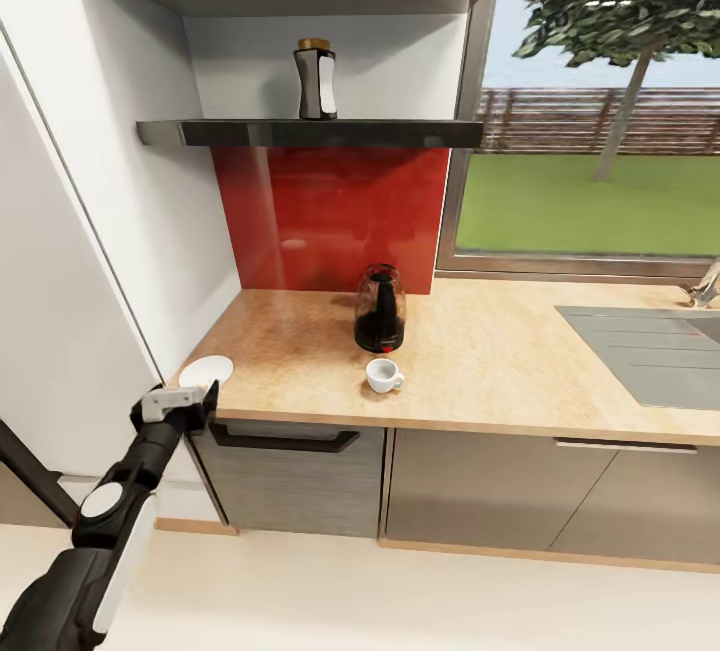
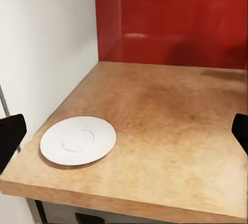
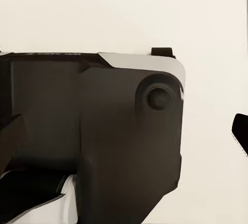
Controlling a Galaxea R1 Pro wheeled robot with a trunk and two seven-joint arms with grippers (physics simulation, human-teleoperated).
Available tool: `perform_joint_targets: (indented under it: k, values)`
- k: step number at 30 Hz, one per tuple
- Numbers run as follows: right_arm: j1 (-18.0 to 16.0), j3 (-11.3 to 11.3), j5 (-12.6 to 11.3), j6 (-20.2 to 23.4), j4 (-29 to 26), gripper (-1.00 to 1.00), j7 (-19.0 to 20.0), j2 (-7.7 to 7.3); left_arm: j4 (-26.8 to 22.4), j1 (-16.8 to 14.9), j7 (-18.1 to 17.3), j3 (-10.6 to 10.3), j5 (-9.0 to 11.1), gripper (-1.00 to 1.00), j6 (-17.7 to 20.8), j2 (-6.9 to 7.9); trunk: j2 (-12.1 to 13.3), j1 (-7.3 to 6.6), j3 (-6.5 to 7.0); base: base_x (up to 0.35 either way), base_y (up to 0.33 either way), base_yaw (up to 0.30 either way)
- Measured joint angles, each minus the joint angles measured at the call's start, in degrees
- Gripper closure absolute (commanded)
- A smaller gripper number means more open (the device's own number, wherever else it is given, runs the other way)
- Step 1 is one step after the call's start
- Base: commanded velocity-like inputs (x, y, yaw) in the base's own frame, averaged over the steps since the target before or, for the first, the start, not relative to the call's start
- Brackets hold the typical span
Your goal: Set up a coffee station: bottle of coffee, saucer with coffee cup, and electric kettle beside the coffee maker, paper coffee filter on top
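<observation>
1. The saucer (image 2: 78, 140) lies flat at the countertop (image 1: 480, 351) corner, ahead of the left gripper (image 1: 195, 399) and toward one finger; its jaws stand wide apart, holding nothing.
2. The saucer step looks in hand: the next move calls for centring the jaws on the rim before closing.
3. Beyond the jaws stand the coffee cup (image 1: 382, 375) and electric kettle (image 1: 380, 310); the bottle of coffee (image 1: 315, 80) sits on the shelf (image 1: 300, 133).
4. The right gripper (image 3: 124, 126) faces dark robot housing; jaws parted, empty.
</observation>
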Motion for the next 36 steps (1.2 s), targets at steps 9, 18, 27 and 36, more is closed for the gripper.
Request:
perform_joint_targets:
  k: [9,18,27,36]
  values:
    - [0.01,0.04,0.01,-2.16,-0.02,-1.00,0.01,-0.05,-0.77,-9.13,-0.10,-1.60,-0.05,-1.00,7.98,-3.89,0.00,0.00,0.00,0.000,0.000,0.000]
    - [0.01,0.05,0.09,-2.21,-0.02,-1.00,0.01,-0.19,-1.97,-18.72,0.01,-4.75,-0.04,-1.00,15.37,-4.48,0.00,0.00,0.00,0.000,0.000,0.000]
    - [0.01,0.04,0.09,-2.20,-0.03,-1.00,-0.02,-0.39,-2.06,-29.43,0.02,-5.27,0.02,-1.00,25.23,-8.21,0.00,0.00,0.00,0.000,0.000,0.000]
    - [0.01,0.04,0.09,-2.20,-0.03,-1.00,-0.02,-0.39,-2.07,-40.69,0.00,-5.35,0.10,-1.00,35.70,-11.63,-0.01,0.00,0.00,0.000,0.000,0.000]
